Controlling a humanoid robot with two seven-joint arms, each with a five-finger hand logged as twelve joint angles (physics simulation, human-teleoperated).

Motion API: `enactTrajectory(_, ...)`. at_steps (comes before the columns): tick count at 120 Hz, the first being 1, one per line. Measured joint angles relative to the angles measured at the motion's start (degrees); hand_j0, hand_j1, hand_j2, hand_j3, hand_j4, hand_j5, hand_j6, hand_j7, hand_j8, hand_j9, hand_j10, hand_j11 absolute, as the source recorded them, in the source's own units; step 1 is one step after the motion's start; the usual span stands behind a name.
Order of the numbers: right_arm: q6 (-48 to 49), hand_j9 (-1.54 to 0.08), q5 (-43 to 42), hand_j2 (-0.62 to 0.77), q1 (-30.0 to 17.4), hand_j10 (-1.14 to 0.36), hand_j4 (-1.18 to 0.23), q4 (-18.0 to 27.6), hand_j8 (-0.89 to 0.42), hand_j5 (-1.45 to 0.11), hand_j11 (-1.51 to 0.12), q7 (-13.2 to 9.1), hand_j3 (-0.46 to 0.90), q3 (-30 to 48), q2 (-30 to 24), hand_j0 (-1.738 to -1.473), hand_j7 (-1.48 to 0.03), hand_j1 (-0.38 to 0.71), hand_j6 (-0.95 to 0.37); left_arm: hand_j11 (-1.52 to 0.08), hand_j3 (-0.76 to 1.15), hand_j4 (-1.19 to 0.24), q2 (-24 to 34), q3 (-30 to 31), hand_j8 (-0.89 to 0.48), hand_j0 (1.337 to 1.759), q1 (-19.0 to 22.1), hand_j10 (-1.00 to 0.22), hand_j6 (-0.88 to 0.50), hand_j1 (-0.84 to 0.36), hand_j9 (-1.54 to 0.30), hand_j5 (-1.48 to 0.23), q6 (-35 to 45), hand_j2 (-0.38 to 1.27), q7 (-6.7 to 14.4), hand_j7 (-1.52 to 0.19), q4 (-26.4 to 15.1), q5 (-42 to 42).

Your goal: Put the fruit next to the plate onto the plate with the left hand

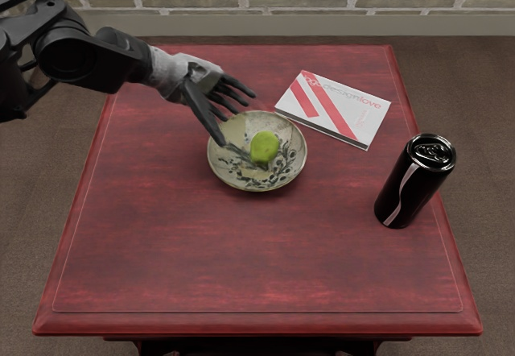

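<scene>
Left hand is open, fingers spread, holding nothing. It hangs over the far-left side of the plate, one long digit pointing down past the plate's left rim into the bowl; can't tell if it touches. The arm comes in from the left edge. Right hand is not visible. Fruit is green and roundish, lime or small pear, can't tell which. It lies inside the plate, slightly right of centre, apart from the fingers, so by position the placing step looks done. Handling guess: the fruit looks light, firm and smooth-skinned, so a bit slippery and likely to roll in the plate's curved bowl. It is not fragile but could bruise under a hard squeeze. The best hold would be around its widest middle, thumb opposite fingers, coming from above, since the plate wall blocks a low side approach. The plate looks ceramic, patterned and shallow: stiff, breakable, and it may tip or slide if a finger presses on the rim. Further out, a white-and-red booklet lies flat to the far right of the plate, near but not touching. A dark can stands to the right, well apart from the plate, close to the right edge. Everything sits on a red wooden surface.
</scene>
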Motion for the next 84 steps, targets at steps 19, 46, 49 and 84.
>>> enactTrajectory(19, 0.0, 0.00, 0.0, 0.00, 0.0, 0.00, 0.00, 0.0, 0.00, 0.00, 0.00, 0.0, 0.00, 0.0, 0.0, -1.658, 0.00, -0.35, 0.00, -0.13, 0.00, -0.09, 7.4, -10.6, -0.08, 1.658, 9.6, -0.10, -0.07, 0.24, -0.13, -0.13, -3.1, 0.04, 0.0, -0.13, 0.0, -8.5)
enactTrajectory(46, 0.0, 0.00, 0.0, 0.00, 0.1, 0.00, 0.00, 0.0, 0.00, 0.00, 0.00, 0.0, 0.00, 0.0, 0.0, -1.658, 0.00, -0.35, 0.00, -0.06, 0.00, -0.05, 22.7, -15.4, -0.04, 1.658, 16.3, -0.05, -0.04, 0.29, -0.06, -0.06, -3.8, 0.02, 0.0, -0.06, 0.1, -10.8)
enactTrajectory(49, 0.0, 0.00, 0.0, 0.00, 0.1, 0.00, 0.00, 0.0, 0.00, 0.00, 0.00, 0.0, 0.00, 0.0, 0.0, -1.658, 0.00, -0.35, 0.00, -0.06, 0.00, -0.04, 23.9, -15.5, -0.04, 1.658, 16.6, -0.04, -0.04, 0.30, -0.06, -0.06, -3.9, 0.02, 0.0, -0.06, 0.1, -10.9)
enactTrajectory(84, 0.0, 0.00, 0.0, 0.00, 0.1, 0.00, 0.00, 0.0, 0.00, 0.00, 0.00, 0.0, 0.00, 0.0, 0.0, -1.658, 0.00, -0.35, 0.00, -0.04, 0.00, -0.03, 30.0, -15.7, -0.03, 1.658, 19.2, -0.03, -0.03, 0.32, -0.04, -0.04, -3.9, 0.01, 0.0, -0.04, 0.2, -11.2)
